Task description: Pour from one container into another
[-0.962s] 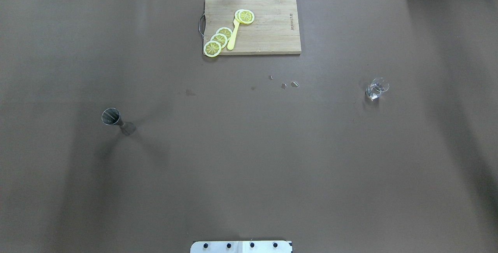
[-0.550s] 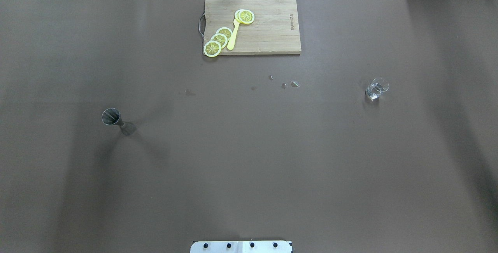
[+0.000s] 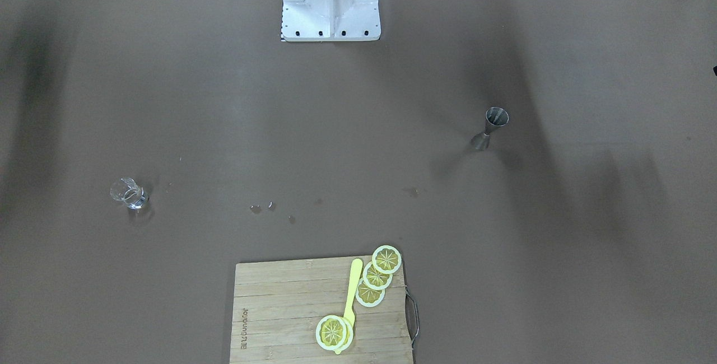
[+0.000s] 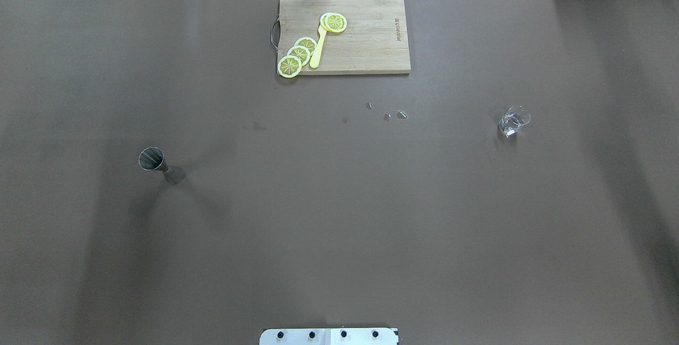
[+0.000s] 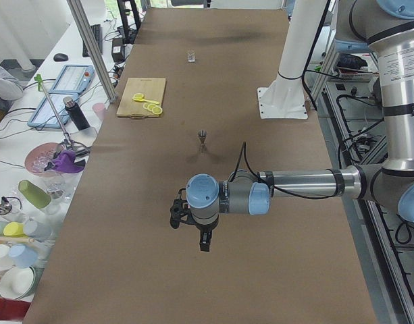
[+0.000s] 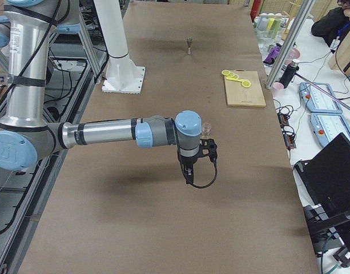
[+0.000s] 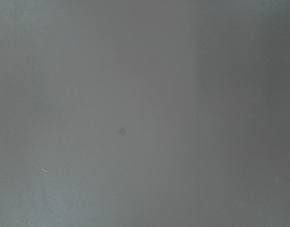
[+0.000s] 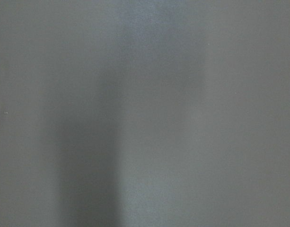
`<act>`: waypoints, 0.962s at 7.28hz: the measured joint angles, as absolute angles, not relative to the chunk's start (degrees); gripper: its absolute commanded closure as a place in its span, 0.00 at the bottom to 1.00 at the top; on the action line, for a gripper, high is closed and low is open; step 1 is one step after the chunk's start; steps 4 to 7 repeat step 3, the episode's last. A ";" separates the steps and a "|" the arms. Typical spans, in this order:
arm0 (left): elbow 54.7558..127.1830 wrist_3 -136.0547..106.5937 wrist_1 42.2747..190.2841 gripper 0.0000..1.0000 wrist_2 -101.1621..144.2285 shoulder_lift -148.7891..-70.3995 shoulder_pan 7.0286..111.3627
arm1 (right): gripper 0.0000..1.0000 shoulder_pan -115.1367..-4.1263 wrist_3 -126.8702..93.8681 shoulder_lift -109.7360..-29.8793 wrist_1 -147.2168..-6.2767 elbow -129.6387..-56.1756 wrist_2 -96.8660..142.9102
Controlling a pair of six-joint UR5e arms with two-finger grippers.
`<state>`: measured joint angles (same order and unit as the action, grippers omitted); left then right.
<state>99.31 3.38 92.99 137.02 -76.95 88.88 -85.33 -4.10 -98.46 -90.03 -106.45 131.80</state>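
The clear glass cup (image 4: 513, 121) stands upright on the right half of the brown table, also seen at the cup (image 3: 127, 193). The steel jigger (image 4: 154, 160) stands upright on the left half, mouth up, and shows again as the jigger (image 3: 492, 126). Neither gripper appears in the overhead or front views. My left gripper (image 5: 204, 243) hangs above the table well short of the jigger (image 5: 202, 139). My right gripper (image 6: 188, 171) hovers just in front of the cup (image 6: 206, 129). I cannot tell whether either is open or shut. Both wrist views show only bare table.
A wooden cutting board (image 4: 366, 42) with lemon slices (image 4: 297, 55) and a yellow spatula lies at the far middle. A few small droplets (image 4: 395, 115) glint between board and cup. Clutter lines the far table edge. The robot base (image 3: 330, 3) stands at the near edge.
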 measured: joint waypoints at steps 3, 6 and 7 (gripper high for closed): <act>99.27 3.37 92.99 0.01 137.02 -76.91 88.91 | 0.00 -85.34 -4.55 -98.43 -90.17 -106.21 131.92; 99.27 3.37 92.99 0.01 137.02 -76.91 88.91 | 0.00 -85.34 -4.55 -98.43 -90.17 -106.21 131.92; 99.27 3.37 92.99 0.01 137.02 -76.91 88.91 | 0.00 -85.34 -4.55 -98.43 -90.17 -106.21 131.92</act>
